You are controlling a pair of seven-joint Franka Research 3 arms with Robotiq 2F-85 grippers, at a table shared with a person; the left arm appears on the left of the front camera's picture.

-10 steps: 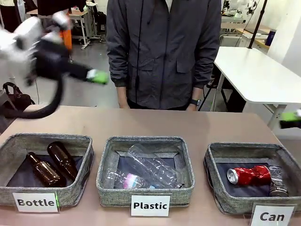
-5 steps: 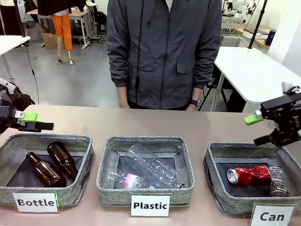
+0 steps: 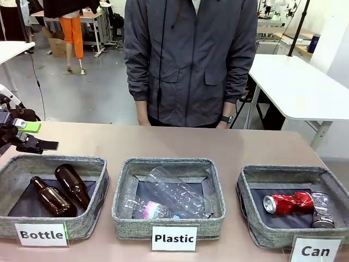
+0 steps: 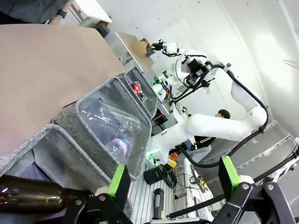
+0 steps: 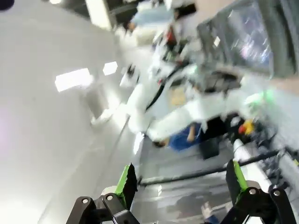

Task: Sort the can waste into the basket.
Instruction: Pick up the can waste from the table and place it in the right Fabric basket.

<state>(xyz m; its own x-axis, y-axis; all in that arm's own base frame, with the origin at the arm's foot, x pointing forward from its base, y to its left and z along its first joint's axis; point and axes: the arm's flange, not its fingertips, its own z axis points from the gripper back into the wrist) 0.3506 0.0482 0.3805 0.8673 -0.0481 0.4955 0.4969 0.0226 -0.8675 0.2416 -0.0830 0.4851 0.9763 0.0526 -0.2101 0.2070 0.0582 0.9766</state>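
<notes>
The basket labelled "Can" stands at the front right of the table. In it lie a crushed red can and, to its right, a silvery crushed can. My left gripper hovers open and holding nothing at the table's far left, just behind the "Bottle" bin. In the left wrist view its fingers stand wide apart, and the red can shows small in the farthest bin. In the blurred right wrist view, my right gripper is open with nothing between its green pads.
A "Bottle" bin with two brown glass bottles stands front left, and a "Plastic" bin with clear bottles sits in the middle. A person in a dark jacket stands at the far side. The tabletop behind the bins is bare.
The left arm came down from the upper left to the table's left edge. The right gripper came in from the right to above the "Can" basket, then left the front view on the right.
</notes>
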